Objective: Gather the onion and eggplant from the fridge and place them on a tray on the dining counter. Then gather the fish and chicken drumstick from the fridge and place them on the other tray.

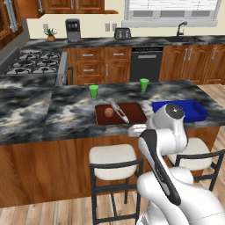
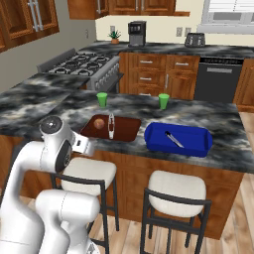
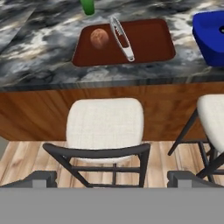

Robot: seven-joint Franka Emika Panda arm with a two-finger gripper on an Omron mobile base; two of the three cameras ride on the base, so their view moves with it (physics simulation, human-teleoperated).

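Onion (image 3: 99, 38) and long silvery utensil (image 3: 122, 38) seen on brown tray (image 3: 151, 46), upper centre of hand view. Jaws held wide, empty. Fish judged slippery, limp; mid-body grasp advised.

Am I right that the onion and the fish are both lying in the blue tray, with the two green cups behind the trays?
Not quite. The onion lies in the brown tray, next to a slender silvery utensil, not the fish; the hand view shows this. The blue tray holds a different slim item. The two green cups do stand behind the trays.
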